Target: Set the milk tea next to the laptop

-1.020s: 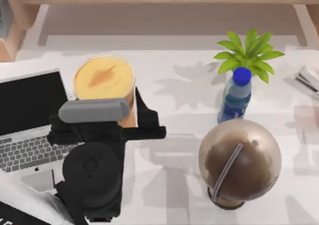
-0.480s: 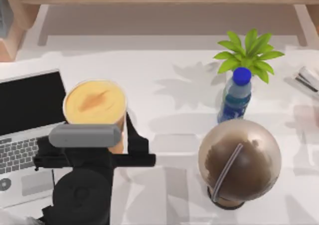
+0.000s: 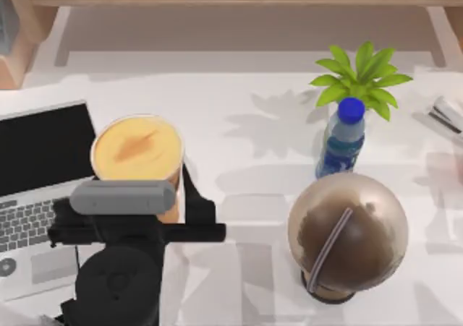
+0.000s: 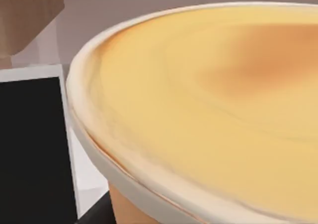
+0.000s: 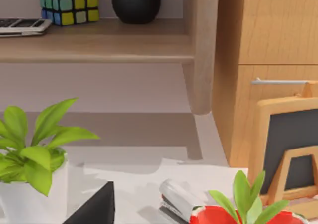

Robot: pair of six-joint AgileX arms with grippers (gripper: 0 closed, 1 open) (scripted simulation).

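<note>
1. The milk tea stood just beside the laptop, at the right edge of its black screen, close enough that from above the cup's rim seemed to meet the lid's corner.
2. The left gripper sat on the near side of the cup from the laptop's keyboard row. A black finger ran up the cup's far side from the laptop, so it appeared clamped on the milk tea, though the wrist block hid the contact itself.
3. In the left wrist view the sealed yellow top of the cup loomed close, with the laptop's dark screen just beside it.
4. Whether the cup's base already rested on the table could not be settled from above; this looked like the placing step, nearly complete.
5. To finish well, the arm would need to lower straight down, keep the cup upright, and part its fingers only once the base is settled, then withdraw away from the laptop to avoid nudging either.
6. The brown globe, the blue-capped bottle and the potted plant stood well apart from the laptop.
</note>
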